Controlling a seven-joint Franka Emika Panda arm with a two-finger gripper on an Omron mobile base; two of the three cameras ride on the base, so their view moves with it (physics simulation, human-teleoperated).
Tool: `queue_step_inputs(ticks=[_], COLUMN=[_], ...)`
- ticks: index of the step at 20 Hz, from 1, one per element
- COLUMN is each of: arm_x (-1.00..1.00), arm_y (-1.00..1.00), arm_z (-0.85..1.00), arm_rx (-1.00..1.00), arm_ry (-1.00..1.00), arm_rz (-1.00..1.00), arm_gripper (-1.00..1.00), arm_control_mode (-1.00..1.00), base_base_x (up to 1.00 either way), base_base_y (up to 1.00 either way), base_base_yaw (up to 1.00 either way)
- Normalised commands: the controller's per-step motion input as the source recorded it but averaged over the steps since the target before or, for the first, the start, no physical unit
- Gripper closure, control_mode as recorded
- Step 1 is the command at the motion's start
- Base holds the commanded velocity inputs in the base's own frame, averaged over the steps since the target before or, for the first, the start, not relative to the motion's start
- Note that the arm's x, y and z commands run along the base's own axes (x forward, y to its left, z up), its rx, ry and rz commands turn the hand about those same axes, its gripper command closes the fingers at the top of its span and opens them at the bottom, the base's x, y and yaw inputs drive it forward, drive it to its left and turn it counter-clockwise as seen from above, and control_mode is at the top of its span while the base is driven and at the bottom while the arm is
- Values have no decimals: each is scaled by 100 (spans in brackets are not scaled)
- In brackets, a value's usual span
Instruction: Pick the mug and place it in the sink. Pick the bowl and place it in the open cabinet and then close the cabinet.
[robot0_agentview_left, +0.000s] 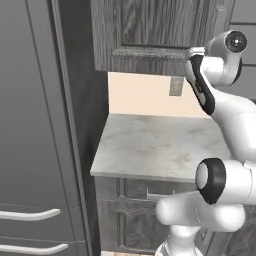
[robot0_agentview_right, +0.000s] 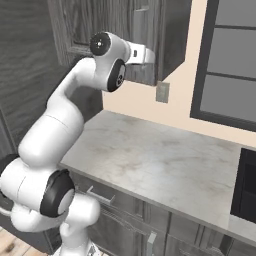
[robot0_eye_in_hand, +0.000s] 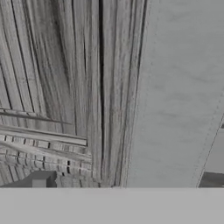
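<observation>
So the arm is reared right up with its wrist at the cabinet, the wood-grain wall unit above the marble surface. In both base views the last link of the arm pokes in against the panelled door, and the hand camera looks flat along wood grain from very close, with the raised moulding of the door panel running across the lower left. My guess is that's why the arm is posed so high and stretched: it's lined up on the door, either to push it or just after pushing it. I can't honestly tell from these angles whether the door is fully shut or a crack open.

The hand itself I can point at, it's to the right of the wrist in the right base view, in front of the door. Its fingers stand spread as wide as they go, and nothing seems to be between them; the hand camera has just door in front of it.

As for the task stuff: the surface below has no mug or bowl on it. A dark edge at the far right of the right base view is the sink, well off to the side and far below the hand. If the bowl is inside the cabinet, it's hidden behind that door, so I won't swear to it.

An outlet plate sits on the cream wall just under the cabinet, nothing to do with the job.
</observation>
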Motion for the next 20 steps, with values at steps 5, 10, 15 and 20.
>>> queue_step_inputs(ticks=[5,10,15,20], arm_x=[58,36,39,18], arm_y=[-2,0,1,0], arm_z=[-11,-21,-76,-100], arm_rx=[0,0,-1,0], arm_ry=[27,42,58,2], arm_rz=[8,3,0,10], arm_gripper=[-100,-100,-100,-100], arm_control_mode=[-100,-100,-100,-100], base_base_x=[0,0,0,0], base_base_y=[0,0,0,0], base_base_yaw=[0,0,0,0])
